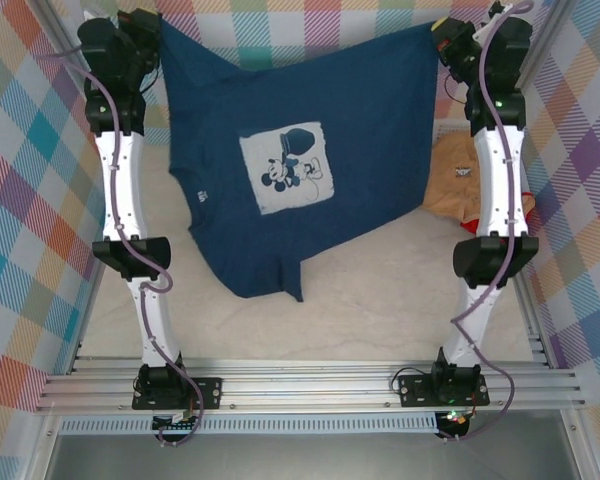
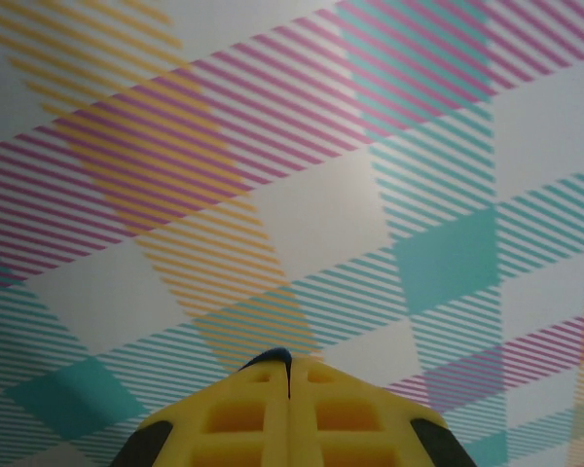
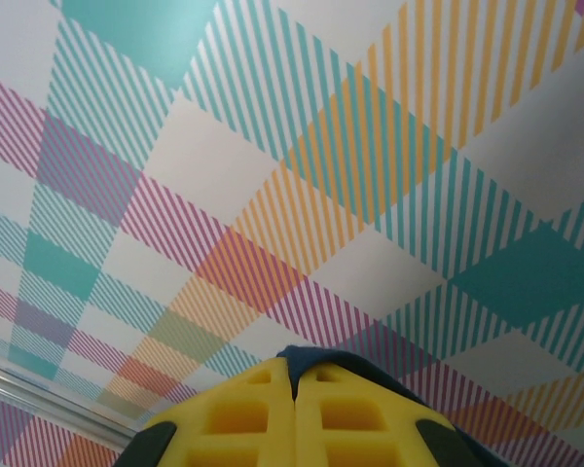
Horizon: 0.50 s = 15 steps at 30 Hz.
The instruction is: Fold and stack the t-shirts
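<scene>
**Two robot arms hold a navy t-shirt spread out by its far corners**

Seen from above, an aluminium rail [image 1: 310,385] runs along the near edge and carries the bases of both arms. Beyond the rail lies a bare stretch of cream tabletop [image 1: 380,310].

The white left arm [image 1: 120,190] and white right arm [image 1: 500,190] reach straight away from the rail, well apart. Between them is a navy blue cloth t-shirt with a white printed cartoon graphic [image 1: 280,170]. It is spread wide, graphic side up, and one uneven corner trails towards the near side. Whether that corner touches the tabletop cannot be told.

Just right of the navy t-shirt, partly under the right arm, sits a crumpled tan cloth t-shirt [image 1: 450,180]. A sliver of bright red cloth t-shirt [image 1: 467,226] shows at its near edge.

At the far end, each wrist camera shows yellow fingers clenched on a sliver of blue cloth. The left fingers [image 2: 238,418] and the right fingers [image 3: 238,418] each pinch one far corner, facing a plaid wall [image 1: 280,20].

This looks like the spreading step, before any fold. The next move probably calls for lowering the shirt flat, both arms moving together to keep it taut.

The open room lies on the near side. The wall is close ahead, and the tan t-shirt crowds the right.
</scene>
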Motion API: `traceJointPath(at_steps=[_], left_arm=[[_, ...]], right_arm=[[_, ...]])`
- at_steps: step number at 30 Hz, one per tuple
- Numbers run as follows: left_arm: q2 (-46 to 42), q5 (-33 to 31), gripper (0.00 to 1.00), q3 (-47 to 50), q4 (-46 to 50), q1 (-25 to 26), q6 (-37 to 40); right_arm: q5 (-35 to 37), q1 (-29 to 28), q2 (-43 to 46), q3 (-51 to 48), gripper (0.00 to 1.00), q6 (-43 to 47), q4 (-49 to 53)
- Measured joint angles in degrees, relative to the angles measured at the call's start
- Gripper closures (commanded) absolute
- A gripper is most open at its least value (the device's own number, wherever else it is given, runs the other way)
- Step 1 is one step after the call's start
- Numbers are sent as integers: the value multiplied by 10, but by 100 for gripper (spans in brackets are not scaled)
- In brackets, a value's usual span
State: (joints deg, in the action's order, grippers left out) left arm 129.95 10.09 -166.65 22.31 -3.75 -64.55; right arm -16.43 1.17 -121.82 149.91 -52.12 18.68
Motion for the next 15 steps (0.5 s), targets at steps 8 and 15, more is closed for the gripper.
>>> traceJointPath(at_steps=[8, 15], left_arm=[[-66, 16, 100, 13, -32, -19, -5], [-249, 40, 100, 75, -6, -20, 31]], right_arm=[[-18, 21, -10, 65, 100, -17, 21], [-34, 33, 122, -66, 100, -16, 7]])
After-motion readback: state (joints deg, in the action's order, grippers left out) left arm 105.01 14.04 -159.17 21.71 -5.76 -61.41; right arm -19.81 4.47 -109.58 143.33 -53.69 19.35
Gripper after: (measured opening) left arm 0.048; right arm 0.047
